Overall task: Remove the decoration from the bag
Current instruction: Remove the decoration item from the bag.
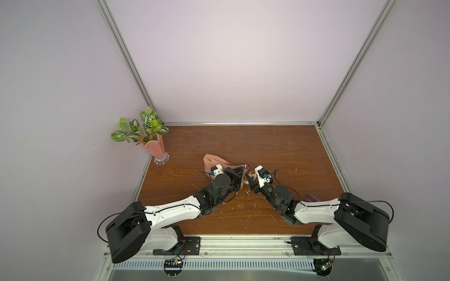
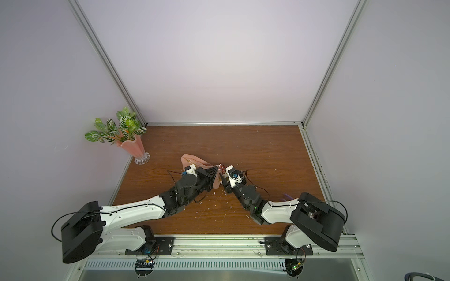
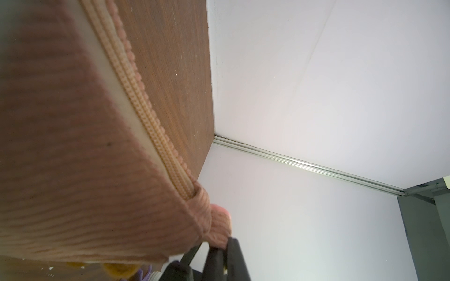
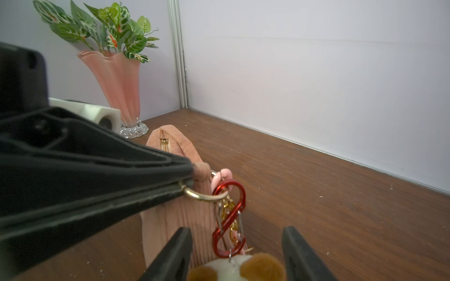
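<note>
The bag [image 1: 214, 161] rests zipper-up on the wooden table [image 1: 280, 150], its long axis running away from the pink vase [image 1: 155, 148]. The left gripper [image 4: 188, 178] is clamped on the bag's end farthest from the vase, at a gold ring [image 4: 202, 195]. A red clip [image 4: 229, 219] hangs the decoration [image 4: 233, 267] there, clip end toward the vase, between the parted jaws of the right gripper [image 4: 237, 231]
</note>
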`<state>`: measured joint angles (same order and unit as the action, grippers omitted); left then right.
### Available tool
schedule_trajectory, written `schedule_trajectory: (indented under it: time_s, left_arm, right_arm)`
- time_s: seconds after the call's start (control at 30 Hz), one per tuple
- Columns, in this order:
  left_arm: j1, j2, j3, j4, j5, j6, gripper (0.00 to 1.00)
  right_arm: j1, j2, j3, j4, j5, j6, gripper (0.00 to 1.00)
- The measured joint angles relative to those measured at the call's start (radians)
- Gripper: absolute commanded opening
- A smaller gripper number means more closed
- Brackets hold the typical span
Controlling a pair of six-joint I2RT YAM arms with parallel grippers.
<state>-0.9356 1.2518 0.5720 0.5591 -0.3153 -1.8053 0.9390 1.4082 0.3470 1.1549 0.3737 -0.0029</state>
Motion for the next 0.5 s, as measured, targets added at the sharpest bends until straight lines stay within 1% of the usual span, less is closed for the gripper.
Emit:
schedule_trajectory:
  time_s: [0.2, 0.5]
  left_arm:
    - [0.0, 0.0, 0.0, 0.0, 0.008, 0.0, 0.0]
    - [0.0, 0.0, 0.0, 0.001, 0.016, 0.0, 0.0]
  right_arm:
    - [-0.021, -0.041, -0.006, -0.051, -0.078, 0.016, 0.61]
    - [-0.113, -0.036, 0.025, -0.106, -0.23, 0.065, 0.59]
